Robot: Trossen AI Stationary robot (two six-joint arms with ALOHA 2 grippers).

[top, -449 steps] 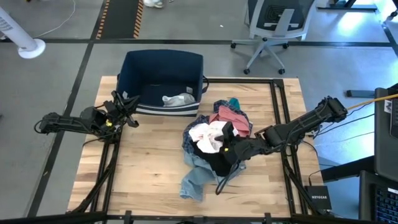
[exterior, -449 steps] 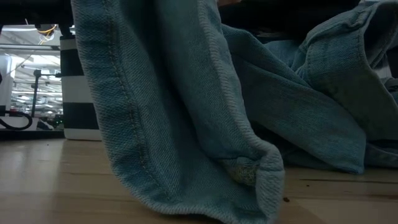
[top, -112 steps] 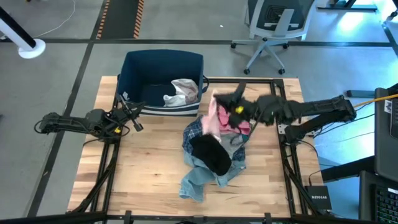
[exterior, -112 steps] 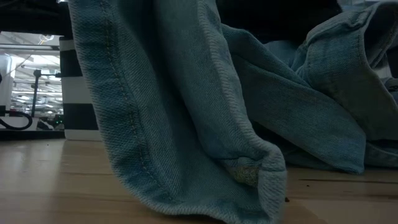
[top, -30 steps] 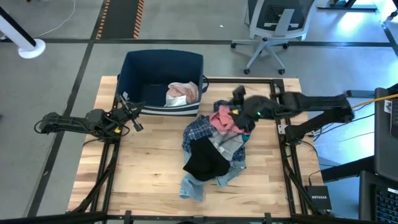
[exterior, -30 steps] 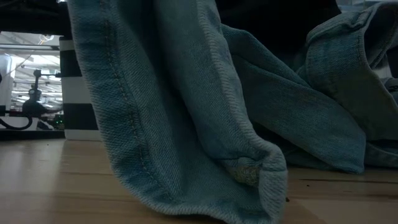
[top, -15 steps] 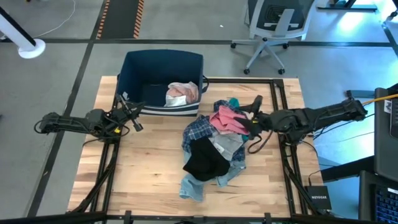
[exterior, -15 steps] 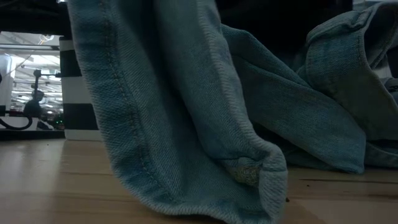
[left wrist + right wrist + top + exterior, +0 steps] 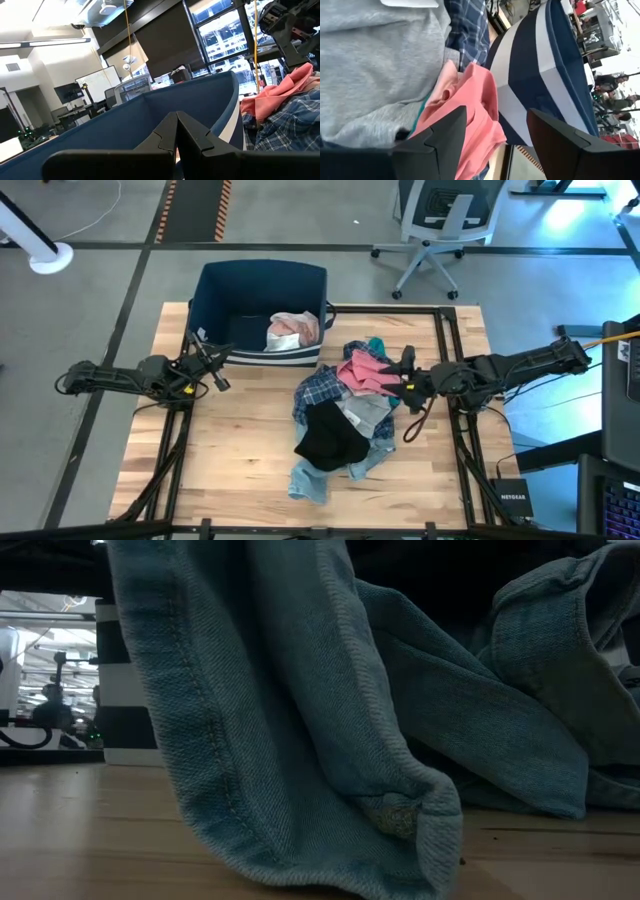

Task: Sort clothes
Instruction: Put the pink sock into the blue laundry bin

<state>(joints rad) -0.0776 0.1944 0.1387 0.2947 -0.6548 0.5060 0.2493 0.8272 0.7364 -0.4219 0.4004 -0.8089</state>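
Note:
A pile of clothes lies in the middle of the table: a pink top (image 9: 362, 370), a blue plaid shirt (image 9: 318, 392), a grey piece (image 9: 365, 412), a black piece (image 9: 328, 435), light-blue jeans (image 9: 315, 478) and a small teal item (image 9: 375, 343). The jeans (image 9: 300, 720) fill the low view. My right gripper (image 9: 405, 385) stands open at the pile's right side, with the pink top (image 9: 470, 105) just ahead of its fingers. My left gripper (image 9: 215, 370) is shut, holds nothing, and waits at the table's left, beside the navy bin (image 9: 215, 290).
The navy bin with a white band (image 9: 150, 115) stands at the table's far left and holds a white and a pink garment (image 9: 290, 330). Bare wood lies to the left of the pile and near the front edge. An office chair (image 9: 440, 225) stands beyond the table.
My right gripper has come up a little and moved toward the table's far and right side, from above the pile's near right to beside the pink top, still open. The pile has kept its shape.

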